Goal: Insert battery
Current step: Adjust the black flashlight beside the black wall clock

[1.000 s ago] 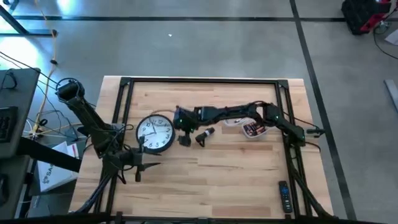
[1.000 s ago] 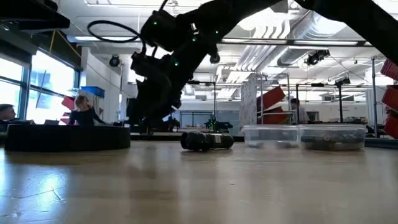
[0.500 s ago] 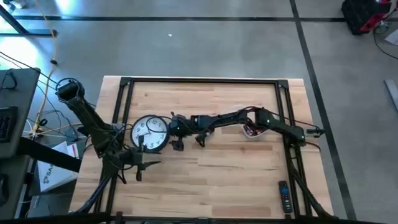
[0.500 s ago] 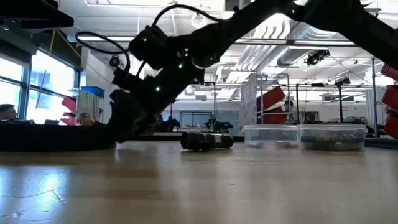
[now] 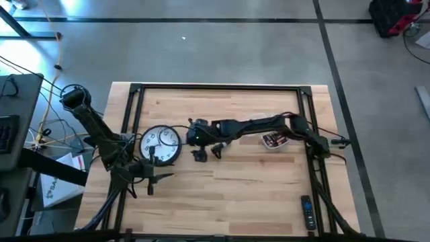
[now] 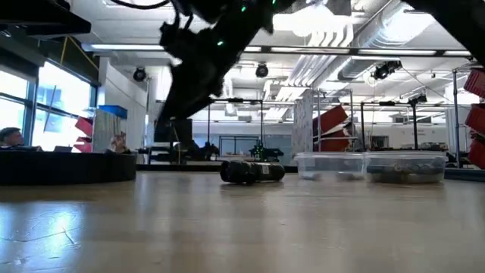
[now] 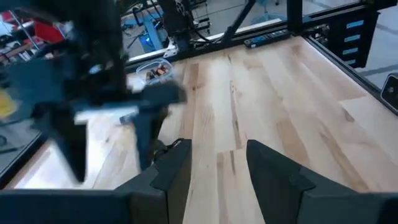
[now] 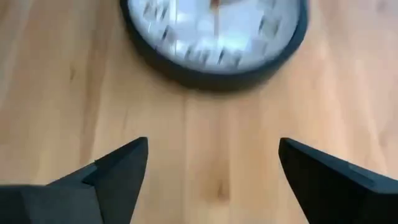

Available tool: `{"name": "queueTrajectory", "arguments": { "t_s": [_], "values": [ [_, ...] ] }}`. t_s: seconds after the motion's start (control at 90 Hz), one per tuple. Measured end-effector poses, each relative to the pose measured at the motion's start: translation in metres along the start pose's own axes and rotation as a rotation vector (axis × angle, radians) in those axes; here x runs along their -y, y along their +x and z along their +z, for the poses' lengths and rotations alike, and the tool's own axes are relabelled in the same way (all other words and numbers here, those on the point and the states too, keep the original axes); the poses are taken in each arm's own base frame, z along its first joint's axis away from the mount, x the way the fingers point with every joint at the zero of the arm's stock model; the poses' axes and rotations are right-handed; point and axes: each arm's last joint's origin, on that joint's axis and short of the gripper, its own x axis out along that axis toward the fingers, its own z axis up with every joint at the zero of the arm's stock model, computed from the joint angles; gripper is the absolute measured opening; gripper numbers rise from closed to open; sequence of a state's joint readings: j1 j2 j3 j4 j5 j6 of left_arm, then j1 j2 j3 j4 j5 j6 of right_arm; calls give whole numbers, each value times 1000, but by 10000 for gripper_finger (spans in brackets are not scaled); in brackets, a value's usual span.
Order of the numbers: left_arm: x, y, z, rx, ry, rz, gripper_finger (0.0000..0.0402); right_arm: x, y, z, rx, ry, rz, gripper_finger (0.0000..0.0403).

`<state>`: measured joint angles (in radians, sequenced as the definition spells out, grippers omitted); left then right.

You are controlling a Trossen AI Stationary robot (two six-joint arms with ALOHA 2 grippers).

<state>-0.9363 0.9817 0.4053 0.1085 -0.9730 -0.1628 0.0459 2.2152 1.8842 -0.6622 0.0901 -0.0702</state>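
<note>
the right hand (image 5: 191, 134) reaches across the wooden table (image 5: 255, 195), stretched out from the right side, and hangs just beside the right edge of the round wall clock (image 5: 160, 146). its two fingers (image 8: 115, 171) are spread wide and empty, and in the right wrist view the clock (image 8: 214, 37) lies face up on the wood just beyond them. in the low view this arm comes down from above, its tip clear of the table surface.

the left hand (image 5: 164, 177) waits at the table's left side, just in front of the clock, its fingers (image 7: 171, 165) parted with nothing between them.

a small dark cylindrical object (image 5: 220, 146), possibly the battery, lies on its side on the table just right of the right hand; in the low view it (image 6: 252, 171) rests flat on the wood. a clear container (image 5: 273, 140) with small items sits further right, under the right arm. a remote control (image 5: 306, 211) lies near the table's front right corner.
</note>
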Motion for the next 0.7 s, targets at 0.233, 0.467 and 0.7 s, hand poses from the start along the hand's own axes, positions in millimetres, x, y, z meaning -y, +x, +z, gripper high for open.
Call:
{"name": "queueTrajectory", "arguments": {
  "t_s": [0.233,0.467,0.7],
  "values": [
    [0,0,-1,-4,-41,-2,136,-27,-17,-38,-420,-153,-103,330],
    [0,0,-1,-3,-57,6,136,-16,-13,-44,-490,-224,-120,320],
    [-1,0,-1,-9,-48,8,136,8,-5,-47,-509,-237,-80,263]
  ]
}}
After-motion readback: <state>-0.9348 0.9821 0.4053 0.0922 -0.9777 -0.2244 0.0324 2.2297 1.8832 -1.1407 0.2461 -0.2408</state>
